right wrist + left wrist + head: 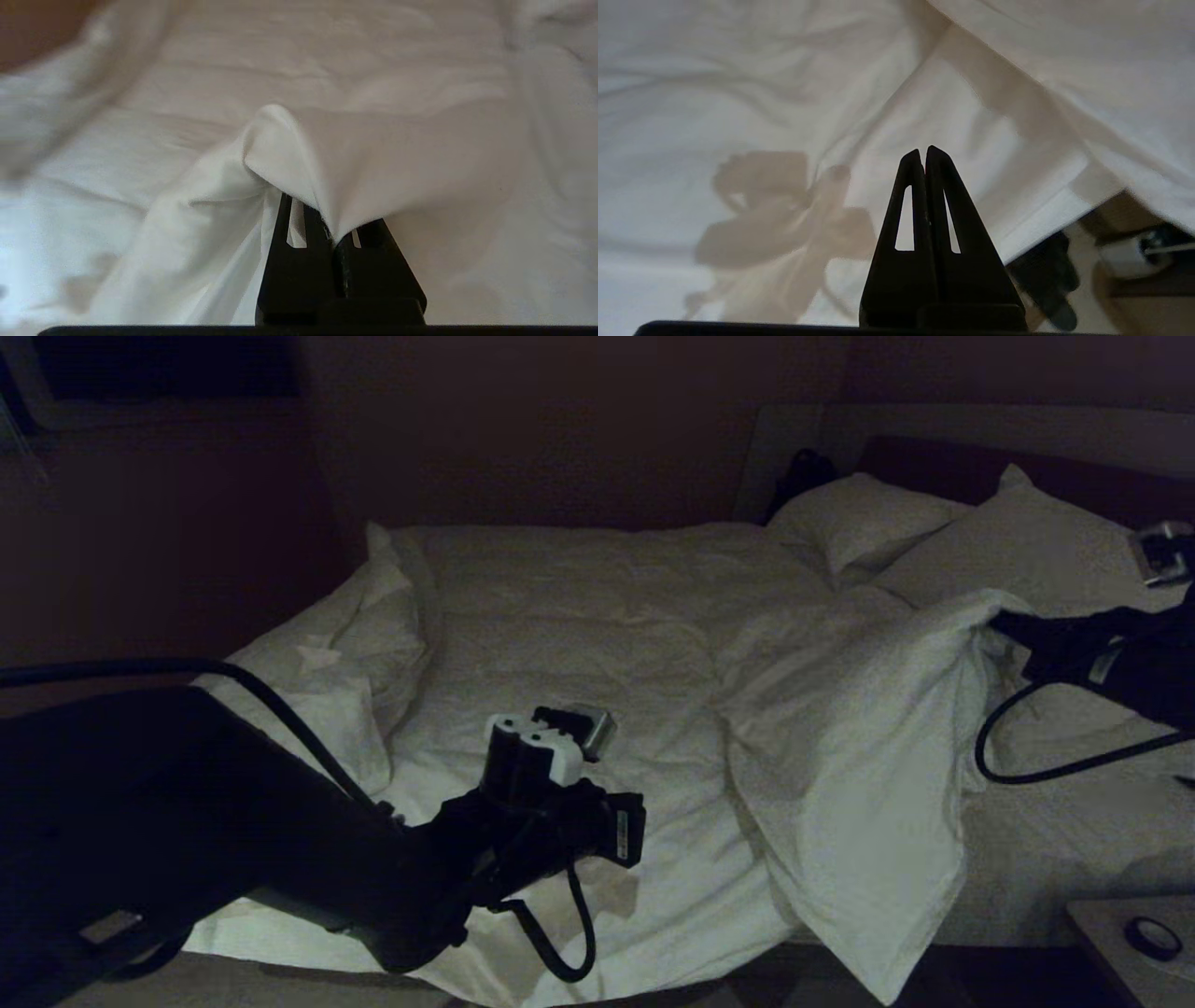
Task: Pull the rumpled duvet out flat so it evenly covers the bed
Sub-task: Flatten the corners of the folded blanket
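Right end effector (334, 233) was clamped on a fold of the duvet (840, 728), which lay bunched across the bed (579, 616) short of the pillows (1018, 541); left end effector (923, 156) was closed, empty; advisable: draw headward, low and steady.

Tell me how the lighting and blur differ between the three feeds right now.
Head view: dim, the duvet pale against dark walls. Left wrist view: bright, the left pincer casting a sharp shadow on the cloth. Right wrist view: bright, edges smeared around the right pincer.
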Robot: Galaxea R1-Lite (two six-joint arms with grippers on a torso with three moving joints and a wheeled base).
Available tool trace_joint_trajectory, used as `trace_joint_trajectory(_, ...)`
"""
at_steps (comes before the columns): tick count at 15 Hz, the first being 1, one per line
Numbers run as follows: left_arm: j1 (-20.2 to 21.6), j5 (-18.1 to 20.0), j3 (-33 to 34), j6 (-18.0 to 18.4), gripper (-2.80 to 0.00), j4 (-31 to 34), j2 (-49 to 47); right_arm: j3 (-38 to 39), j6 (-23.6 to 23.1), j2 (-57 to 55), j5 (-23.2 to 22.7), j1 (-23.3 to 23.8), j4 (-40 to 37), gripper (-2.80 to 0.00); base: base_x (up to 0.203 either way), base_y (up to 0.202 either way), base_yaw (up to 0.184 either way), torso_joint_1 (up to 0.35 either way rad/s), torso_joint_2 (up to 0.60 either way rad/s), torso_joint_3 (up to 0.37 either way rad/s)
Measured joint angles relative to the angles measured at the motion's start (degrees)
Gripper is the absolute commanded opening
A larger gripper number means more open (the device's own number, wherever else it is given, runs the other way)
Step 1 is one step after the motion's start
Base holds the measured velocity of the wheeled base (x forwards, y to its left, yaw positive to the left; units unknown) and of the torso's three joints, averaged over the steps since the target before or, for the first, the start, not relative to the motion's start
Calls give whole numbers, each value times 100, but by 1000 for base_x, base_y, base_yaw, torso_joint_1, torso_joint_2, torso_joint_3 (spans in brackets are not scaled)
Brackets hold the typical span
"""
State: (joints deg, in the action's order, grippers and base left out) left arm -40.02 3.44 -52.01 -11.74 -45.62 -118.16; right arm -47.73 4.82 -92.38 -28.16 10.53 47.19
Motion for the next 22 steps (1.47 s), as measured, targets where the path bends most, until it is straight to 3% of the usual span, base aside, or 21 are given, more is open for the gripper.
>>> trace_joint_trajectory(2, 9, 14, -45, -60, -280, -2, 33, -259, 92, 154, 94, -189, -742, -280, 0, 0, 0, 0, 0, 0)
trace_joint_trajectory(7, -30, 61, -174, -690, -280, -11, 69, -889, 244, 65, 408, -1030, -2257, -280, 0, 0, 0, 0, 0, 0)
trace_joint_trajectory(10, -272, 67, -161, -1025, -280, 25, 161, -1327, 380, -314, 780, -1442, -2914, -280, 0, 0, 0, 0, 0, 0)
trace_joint_trajectory(15, -783, 62, -95, -1502, -280, 37, 249, -1855, 984, -789, 1322, -1523, -3519, -280, 0, 0, 0, 0, 0, 0)
trace_joint_trajectory(22, -1017, 63, 213, -1521, -280, 35, 207, -2505, 2023, -908, 1670, -1460, -3603, -280, 0, 0, 0, 0, 0, 0)
